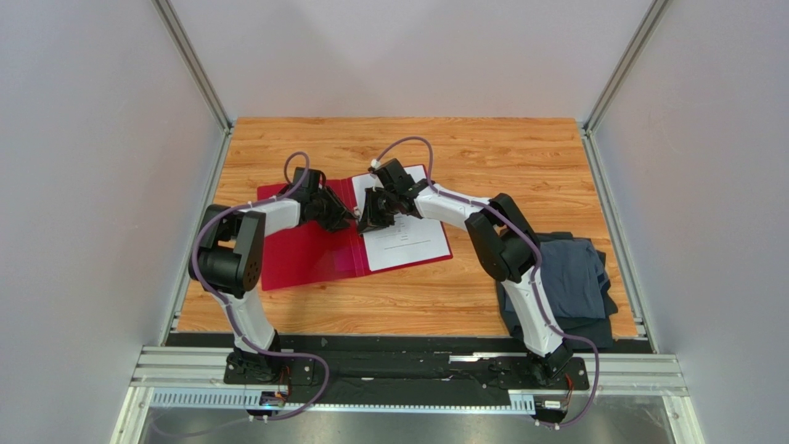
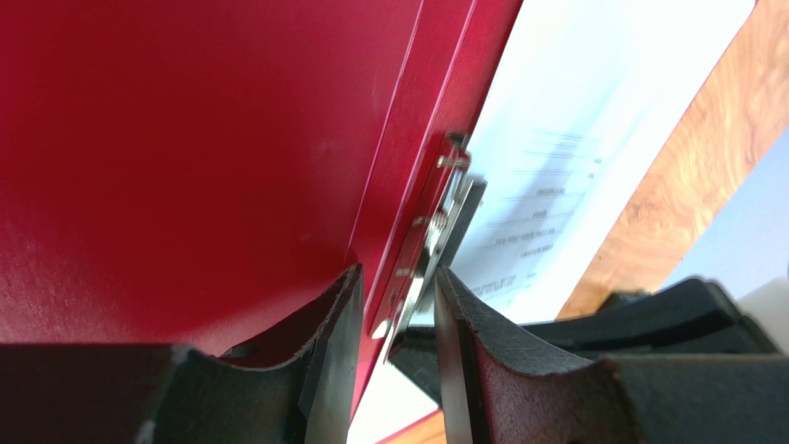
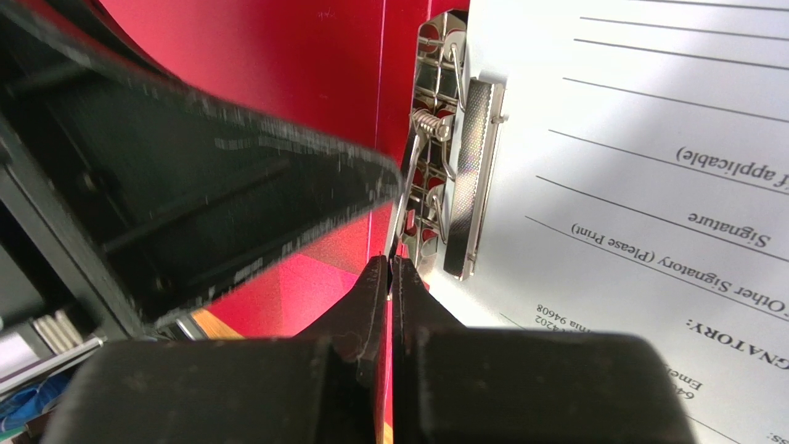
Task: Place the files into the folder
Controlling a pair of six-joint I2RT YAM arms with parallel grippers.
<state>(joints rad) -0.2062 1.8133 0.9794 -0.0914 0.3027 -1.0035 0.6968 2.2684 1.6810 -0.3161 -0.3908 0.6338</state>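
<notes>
The red folder (image 1: pixel 296 250) lies open on the wooden table, with the files (image 1: pixel 407 236) as white printed sheets on its right half. Both grippers meet at the folder's spine. My left gripper (image 1: pixel 347 219) stands open, its fingertips (image 2: pixel 344 296) on either side of the metal clip (image 2: pixel 435 231) without pressing it. My right gripper (image 3: pixel 390 264) is shut, its tips at the near end of the clip (image 3: pixel 463 176). I cannot tell whether a thin part of the clip is pinched between them. The clip's pad rests on the edge of the files (image 3: pixel 648 185).
A folded dark grey-blue cloth (image 1: pixel 565 277) lies at the table's right, under the right arm. Grey walls with metal rails close in the table on the left, right and back. The left gripper's black finger (image 3: pixel 231 185) fills the left of the right wrist view.
</notes>
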